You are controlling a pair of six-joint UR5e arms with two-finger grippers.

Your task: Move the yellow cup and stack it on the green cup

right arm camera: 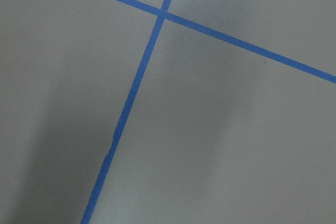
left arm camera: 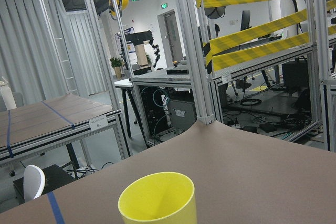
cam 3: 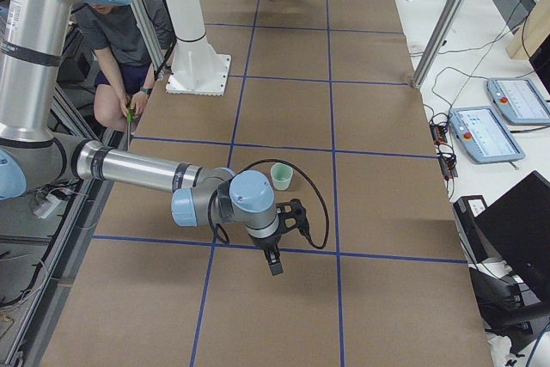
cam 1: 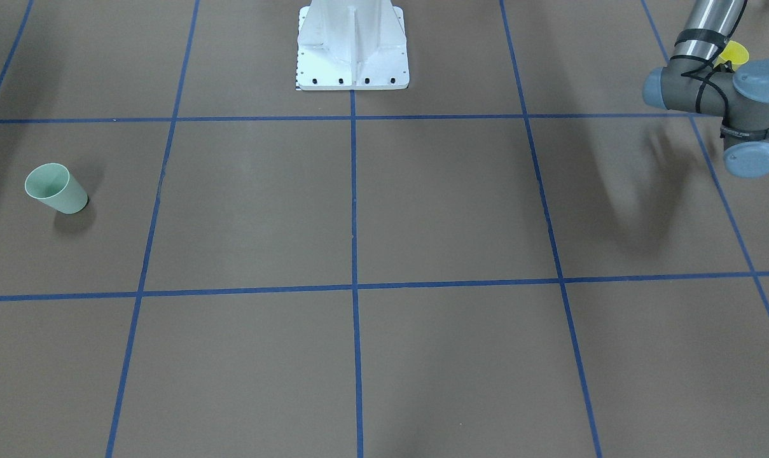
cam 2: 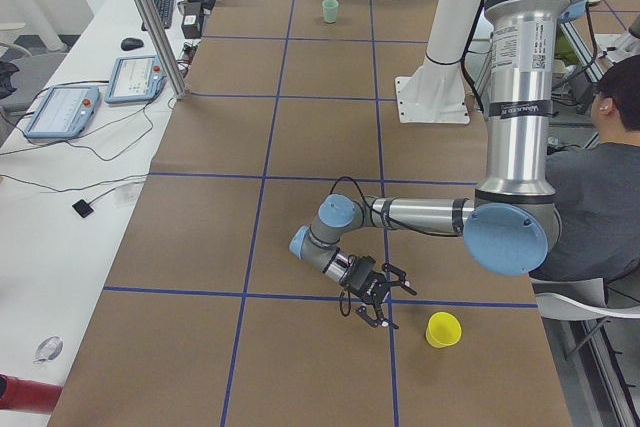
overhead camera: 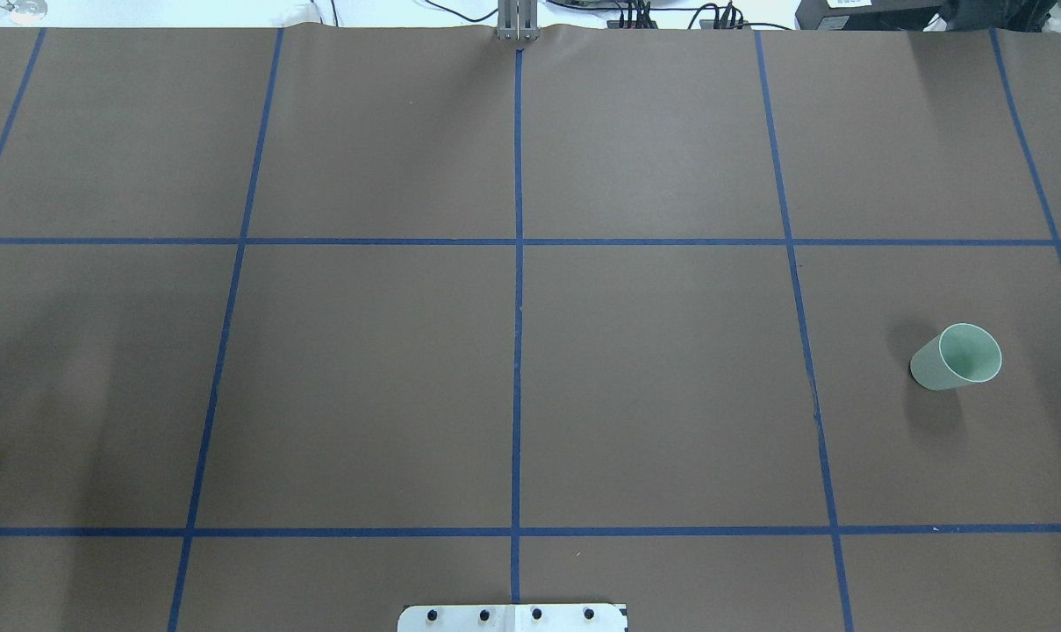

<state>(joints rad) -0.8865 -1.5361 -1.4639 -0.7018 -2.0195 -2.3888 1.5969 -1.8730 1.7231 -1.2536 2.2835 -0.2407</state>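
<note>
The yellow cup [cam 2: 443, 329] stands upright on the brown table, just right of my left gripper [cam 2: 385, 299] in the exterior left view. It fills the bottom of the left wrist view as the yellow cup [left arm camera: 157, 200], with no fingers showing. The left arm's wrist hides part of the yellow cup [cam 1: 734, 56] in the front view. The left gripper is open. The green cup [overhead camera: 956, 356] stands upright and alone at the other end. My right gripper [cam 3: 273, 262] hangs a little in front of the green cup [cam 3: 281, 176]; it is open.
The white robot pedestal [cam 1: 352, 51] stands at the table's middle edge. A seated person [cam 2: 610, 147] is beside the table near the left arm. Teach pendants [cam 2: 135, 77] and cables lie on a side bench. Blue tape lines [overhead camera: 518, 263] grid the table.
</note>
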